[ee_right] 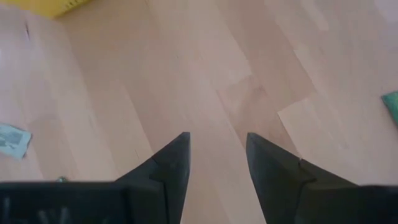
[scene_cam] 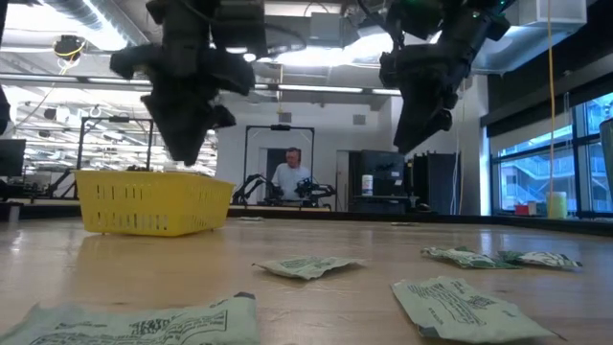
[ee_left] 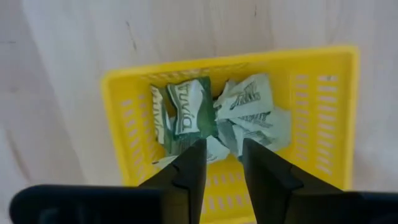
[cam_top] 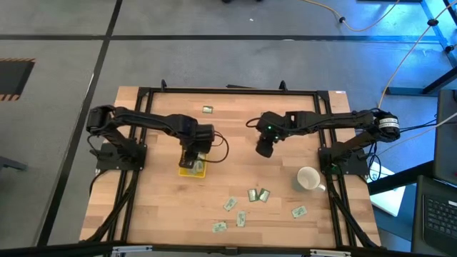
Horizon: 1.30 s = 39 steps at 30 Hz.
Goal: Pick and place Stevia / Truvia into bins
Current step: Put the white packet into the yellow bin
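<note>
A robotics laboratory or engineering workspace. The wooden counter [cam_top: 235, 143] stands on a grey floor marked with dark lines [cam_top: 100, 61], with hazard striping [cam_top: 14, 78] off the counter's left edge; a black metal frame [cam_top: 228, 91] runs along its edges and carries two robot arms. Loose cables [cam_top: 400, 64] trail across the floor beyond the far right corner, and a keyboard [cam_top: 439, 210] lies off the right edge. The level view shows an open industrial hall: exposed ceiling ducting [scene_cam: 105, 19], strip lighting [scene_cam: 316, 89], large windows [scene_cam: 551, 163], and a person [scene_cam: 291, 175] seated at further equipment.
</note>
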Motion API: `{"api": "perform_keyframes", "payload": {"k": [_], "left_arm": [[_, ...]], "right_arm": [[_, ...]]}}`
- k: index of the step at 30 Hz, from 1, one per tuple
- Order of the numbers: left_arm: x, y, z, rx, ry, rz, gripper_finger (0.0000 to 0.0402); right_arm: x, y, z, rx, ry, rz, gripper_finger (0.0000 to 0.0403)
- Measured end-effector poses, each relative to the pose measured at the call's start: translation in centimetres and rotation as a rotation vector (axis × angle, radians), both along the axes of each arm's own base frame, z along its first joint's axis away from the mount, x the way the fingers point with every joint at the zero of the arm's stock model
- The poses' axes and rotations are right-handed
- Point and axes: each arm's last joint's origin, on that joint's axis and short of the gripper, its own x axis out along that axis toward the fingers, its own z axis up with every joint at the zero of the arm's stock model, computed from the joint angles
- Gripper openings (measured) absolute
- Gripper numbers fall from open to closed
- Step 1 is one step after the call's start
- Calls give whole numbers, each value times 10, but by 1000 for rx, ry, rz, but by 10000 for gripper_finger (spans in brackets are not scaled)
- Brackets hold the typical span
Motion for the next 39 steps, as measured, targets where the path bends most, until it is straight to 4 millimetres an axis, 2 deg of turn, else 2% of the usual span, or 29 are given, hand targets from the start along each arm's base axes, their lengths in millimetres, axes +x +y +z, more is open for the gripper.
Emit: {"api": "perform_keyframes", "payload": {"k": [8, 12, 17, 22, 24, 30, 34, 39], "left_arm": [[-9, -1, 34, -20, -190, 112, 91], [-11, -1, 52, -34, -317, 129, 83], [-16, -2, 71, -48, -451, 163, 73], [-19, -2, 83, -54, -538, 169, 64], [-20, -3, 81, -68, -595, 173, 62], [-36, -4, 52, -118, -766, 227, 61], [-50, -5, 34, -120, -837, 238, 59], [-60, -6, 16, -117, -815, 241, 58]], "right_arm": [[12, -2, 9, 1, -156, -9, 159], [15, 7, 13, -1, -181, 178, 159], [18, 24, 32, -51, -154, 329, 159], [15, 46, 63, -145, -70, 451, 159], [11, 56, 77, -184, -35, 476, 159], [2, 87, 104, -198, -15, 510, 159], [-2, 113, 107, -166, 17, 531, 159], [6, 143, 94, -109, 142, 511, 159]]}}
